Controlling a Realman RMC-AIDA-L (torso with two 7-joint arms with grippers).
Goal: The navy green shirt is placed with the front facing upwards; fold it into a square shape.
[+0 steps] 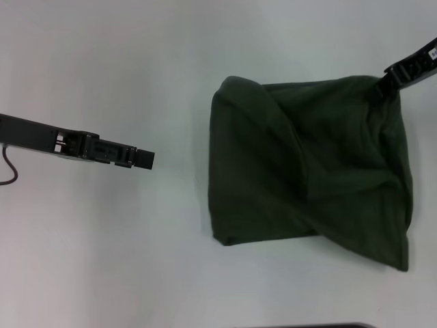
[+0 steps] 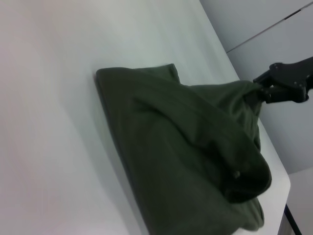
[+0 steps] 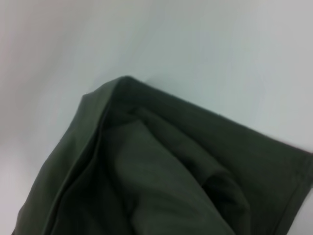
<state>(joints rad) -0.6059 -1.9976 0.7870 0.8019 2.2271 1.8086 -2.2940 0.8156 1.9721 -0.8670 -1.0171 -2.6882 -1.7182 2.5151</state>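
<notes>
left gripper (image 1: 145,159) hovering, right gripper (image 1: 390,76) pinching cloth

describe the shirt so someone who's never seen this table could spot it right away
On the pale table, look right of centre: the navy green shirt lies as a rumpled, roughly square dark bundle. The right gripper pinches its far right corner, while the left gripper hangs apart, left of it. It is the only cloth there.

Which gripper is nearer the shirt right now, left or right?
Right. The right gripper is at the navy green shirt's far right corner, pinching the fabric. The left gripper hovers over bare table, well clear of the shirt's left edge.
</notes>
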